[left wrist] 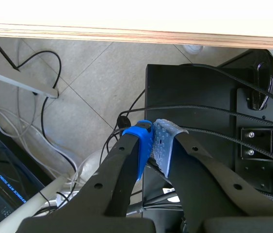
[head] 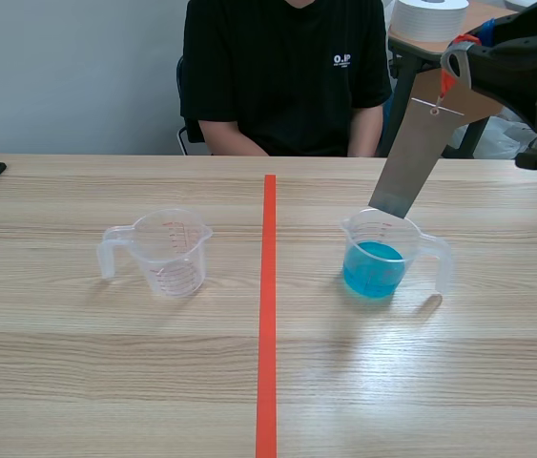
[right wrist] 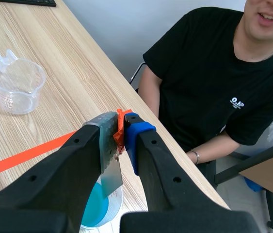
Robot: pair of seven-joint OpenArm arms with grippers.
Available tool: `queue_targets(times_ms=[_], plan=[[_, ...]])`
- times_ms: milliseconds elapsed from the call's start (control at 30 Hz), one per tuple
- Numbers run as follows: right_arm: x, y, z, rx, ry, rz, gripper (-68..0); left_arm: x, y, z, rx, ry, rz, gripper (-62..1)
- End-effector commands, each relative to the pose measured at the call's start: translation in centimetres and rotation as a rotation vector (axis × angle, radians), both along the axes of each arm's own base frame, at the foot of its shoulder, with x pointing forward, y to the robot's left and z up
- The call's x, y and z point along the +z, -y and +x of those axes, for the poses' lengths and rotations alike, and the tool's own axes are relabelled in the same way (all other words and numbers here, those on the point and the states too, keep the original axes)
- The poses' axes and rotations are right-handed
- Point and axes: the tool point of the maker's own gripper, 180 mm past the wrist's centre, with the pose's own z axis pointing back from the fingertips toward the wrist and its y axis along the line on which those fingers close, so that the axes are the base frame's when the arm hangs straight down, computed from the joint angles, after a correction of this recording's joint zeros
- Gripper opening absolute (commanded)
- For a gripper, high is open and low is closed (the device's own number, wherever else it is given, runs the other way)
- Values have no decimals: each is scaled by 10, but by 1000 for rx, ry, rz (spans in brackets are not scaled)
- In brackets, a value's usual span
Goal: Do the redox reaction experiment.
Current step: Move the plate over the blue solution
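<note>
Holding the grey metal strip point(head: 409, 157) by the orange-red tag at its top end, the right gripper point(right wrist: 119, 133) is clenched on the tag; the strip slants down from the fingers, its lower end just above the rim of the measuring cup point(head: 417, 236) beneath them, which holds blue liquid point(head: 375, 269). Dipping looks not yet done. The second cup point(head: 168, 250), well aside from those fingers, is empty. The left gripper point(left wrist: 153, 145) hangs under the table edge, pads pressed together on nothing
</note>
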Motion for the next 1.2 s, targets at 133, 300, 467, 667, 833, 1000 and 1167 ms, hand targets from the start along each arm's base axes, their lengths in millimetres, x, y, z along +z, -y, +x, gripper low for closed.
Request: queue_targets(times_ms=[133,300,467,667,833,1000,1167], plan=[[13,-1,2,5,36,10,-660,27,-19,6,-93,80,45,-560],[13,-1,2,5,36,10,-660,57,-31,35,-255,175,78,-560],[13,-1,2,5,36,10,-660,91,-29,75,-402,311,78,-560],[13,-1,2,5,36,10,-660,135,5,122,-618,470,-4,-560],[13,-1,2,5,35,10,-660,161,44,156,-791,554,-55,-560],[13,-1,2,5,35,10,-660,181,82,189,-883,640,-55,-560],[13,-1,2,4,36,12,-660,195,124,212,-966,712,-69,-560]])
